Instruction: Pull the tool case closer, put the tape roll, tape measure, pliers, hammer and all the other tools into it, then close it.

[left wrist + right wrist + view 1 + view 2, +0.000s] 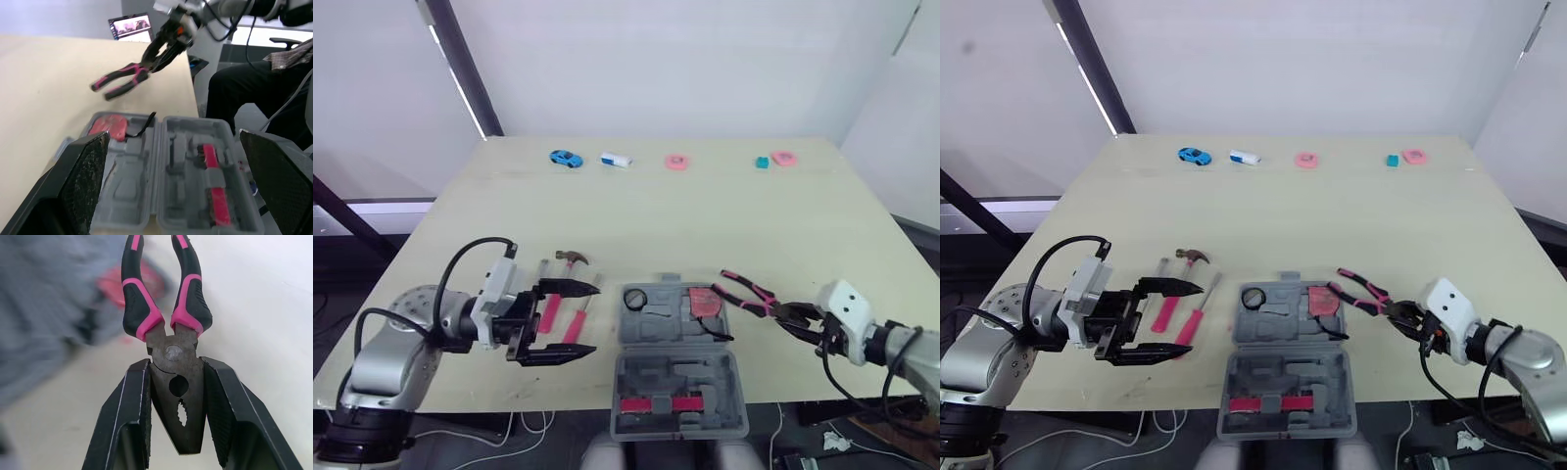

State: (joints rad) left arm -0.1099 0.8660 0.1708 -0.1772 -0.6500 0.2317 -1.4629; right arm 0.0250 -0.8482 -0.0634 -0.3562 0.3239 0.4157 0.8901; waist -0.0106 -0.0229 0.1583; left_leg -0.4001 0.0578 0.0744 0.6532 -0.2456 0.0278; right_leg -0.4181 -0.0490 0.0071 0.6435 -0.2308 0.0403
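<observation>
Currently tool case [671,377] lies open at the near tabletop [656,215] edge: grey, two moulded halves, pink pieces [636,403] seated in the near half, red tape measure [705,300] and black tape roll [635,298] in the far half. Right pincer [790,315] clamps pliers [756,294] by the steel head, pink-and-black handles spread, pointing at the case, held above the tabletop just right of it. Left pincer [595,318] spread wide, left of case, over a pink-handled screwdriver and the pink-handled hammer [570,258].
</observation>
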